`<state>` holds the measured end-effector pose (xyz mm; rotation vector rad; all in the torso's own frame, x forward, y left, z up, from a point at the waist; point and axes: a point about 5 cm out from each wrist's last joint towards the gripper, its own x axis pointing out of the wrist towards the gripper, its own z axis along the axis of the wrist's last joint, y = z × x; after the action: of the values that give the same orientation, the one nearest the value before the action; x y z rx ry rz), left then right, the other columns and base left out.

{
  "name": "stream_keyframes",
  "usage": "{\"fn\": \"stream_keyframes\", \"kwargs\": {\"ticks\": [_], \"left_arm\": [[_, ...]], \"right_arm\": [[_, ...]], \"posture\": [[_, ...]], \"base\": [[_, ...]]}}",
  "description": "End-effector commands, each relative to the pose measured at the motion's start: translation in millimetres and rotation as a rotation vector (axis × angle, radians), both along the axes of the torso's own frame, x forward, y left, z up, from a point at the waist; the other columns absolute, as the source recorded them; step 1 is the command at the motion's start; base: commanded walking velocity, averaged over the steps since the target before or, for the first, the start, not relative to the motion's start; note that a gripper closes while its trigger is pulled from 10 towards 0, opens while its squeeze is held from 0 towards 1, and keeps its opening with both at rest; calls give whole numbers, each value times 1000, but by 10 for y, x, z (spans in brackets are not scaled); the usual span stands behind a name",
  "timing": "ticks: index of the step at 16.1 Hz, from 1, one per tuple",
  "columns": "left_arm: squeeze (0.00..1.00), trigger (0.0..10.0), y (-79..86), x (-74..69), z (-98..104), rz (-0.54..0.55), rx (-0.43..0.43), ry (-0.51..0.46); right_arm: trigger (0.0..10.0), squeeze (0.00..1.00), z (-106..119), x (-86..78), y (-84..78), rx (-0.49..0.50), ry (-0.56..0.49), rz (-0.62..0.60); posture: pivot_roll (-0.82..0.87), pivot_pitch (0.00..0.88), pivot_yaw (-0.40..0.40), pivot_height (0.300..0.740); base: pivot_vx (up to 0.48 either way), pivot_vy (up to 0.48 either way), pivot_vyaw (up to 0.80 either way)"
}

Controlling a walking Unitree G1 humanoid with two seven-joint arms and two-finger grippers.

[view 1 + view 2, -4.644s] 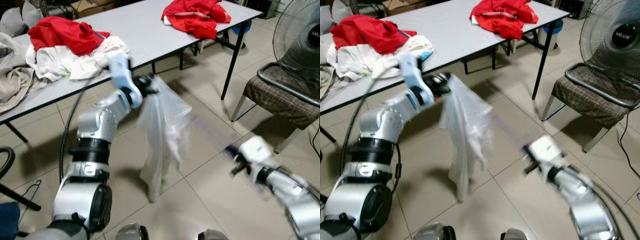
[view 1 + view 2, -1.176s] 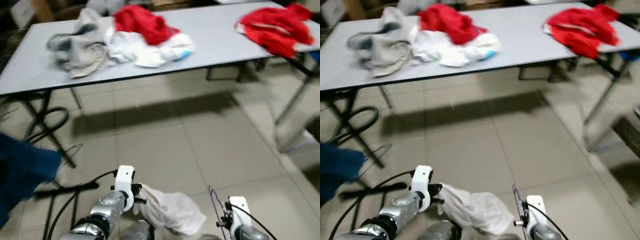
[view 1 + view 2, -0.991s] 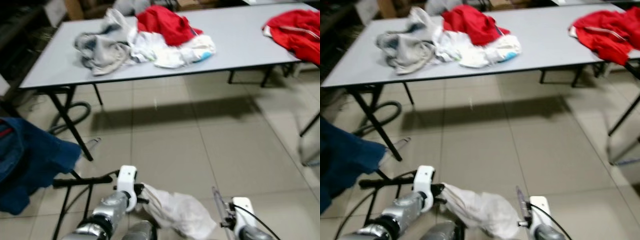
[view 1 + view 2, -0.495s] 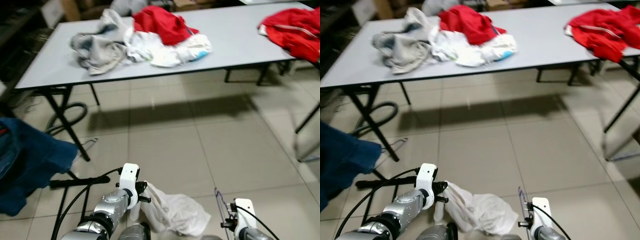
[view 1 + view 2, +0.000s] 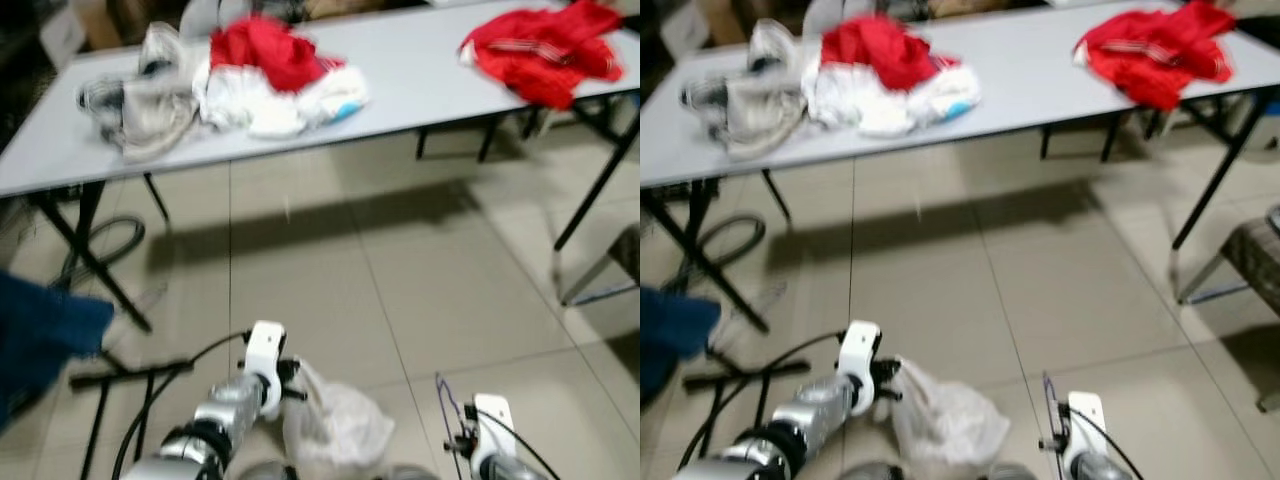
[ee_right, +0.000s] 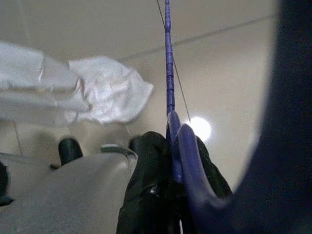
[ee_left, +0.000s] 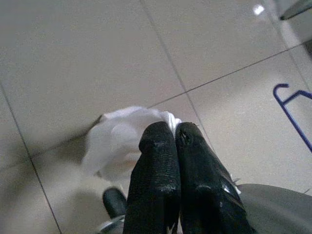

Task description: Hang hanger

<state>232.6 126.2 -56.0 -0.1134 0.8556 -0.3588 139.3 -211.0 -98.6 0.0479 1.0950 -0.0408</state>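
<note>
The right gripper [image 6: 168, 146] has its jaws closed on the purple hanger [image 6: 168, 63], whose wire runs straight out ahead of them, long axis in line with the fingers. The left gripper [image 7: 174, 134] pinches the white garment [image 5: 335, 425] shut, which sags toward the floor [image 5: 330, 270] just beside the hanger.

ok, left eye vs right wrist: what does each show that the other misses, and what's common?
Left eye: the grey table with a clothes pile and red garment, plus the left gripper shut on the white garment. Right wrist: close up, the right gripper pinching the purple hanger. Both: white garment, hanger, tiled floor.
</note>
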Motion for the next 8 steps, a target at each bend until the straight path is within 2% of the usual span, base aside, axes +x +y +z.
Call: {"fn": "stream_keyframes", "kwargs": {"ticks": [1,4,8], "left_arm": [[0,10000,104,-26,-32,38,42,35],[0,10000,147,-89,-76,9,77,76],[0,10000,124,-95,-81,21,66,82]], "right_arm": [[10000,0,-17,-6,71,9,17,18],[10000,0,-26,-20,107,15,15,17],[10000,0,-27,8,171,19,9,21]], "posture": [[-184,0,100,740],[-184,0,102,740],[-176,0,93,740]], "base": [[0,0,0],[0,0,0],[0,0,0]]}}
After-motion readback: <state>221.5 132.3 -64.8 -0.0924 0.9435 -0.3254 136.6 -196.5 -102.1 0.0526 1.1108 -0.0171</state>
